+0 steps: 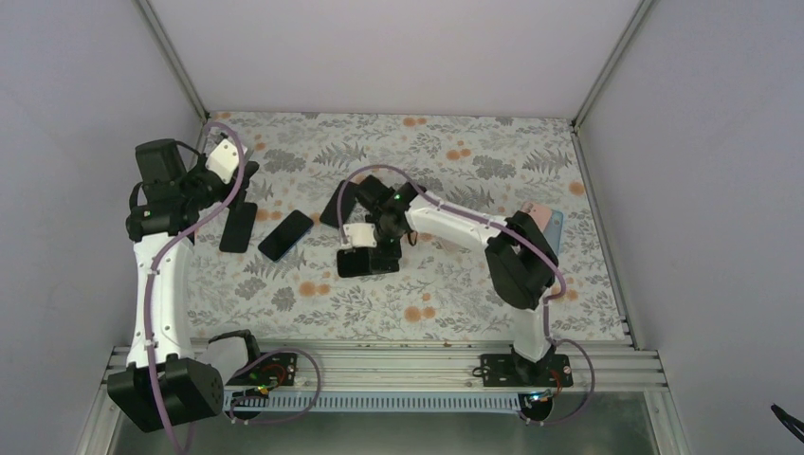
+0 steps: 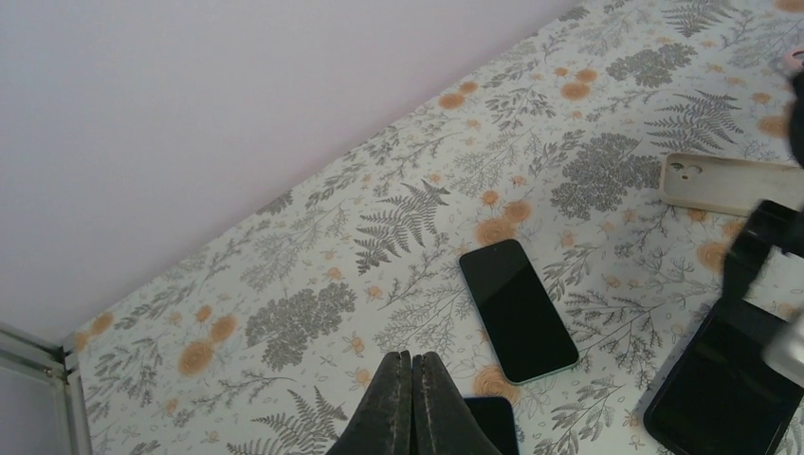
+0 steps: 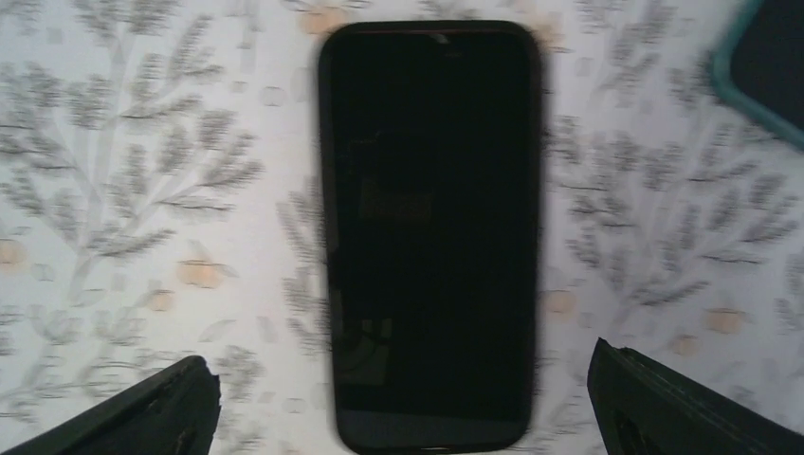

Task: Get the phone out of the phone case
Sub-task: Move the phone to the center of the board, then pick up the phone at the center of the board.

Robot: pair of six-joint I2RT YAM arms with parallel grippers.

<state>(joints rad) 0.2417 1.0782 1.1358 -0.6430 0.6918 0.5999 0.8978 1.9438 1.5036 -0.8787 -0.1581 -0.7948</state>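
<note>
A black phone in a black case (image 3: 431,232) lies flat on the floral table, screen up; it also shows in the top view (image 1: 368,263). My right gripper (image 3: 408,417) hovers right over it, open, with one fingertip on each side of the phone's near end and neither touching it; in the top view the gripper (image 1: 365,248) sits at the table's middle. My left gripper (image 2: 413,365) is shut and empty, above a dark blue phone (image 2: 493,422) at the left (image 1: 238,227).
A bare phone with a greenish edge (image 2: 518,310) lies between the arms (image 1: 285,235). A beige case (image 2: 730,182) lies behind the right gripper. Pink and blue items (image 1: 545,223) lie at the right edge. Walls close in on three sides.
</note>
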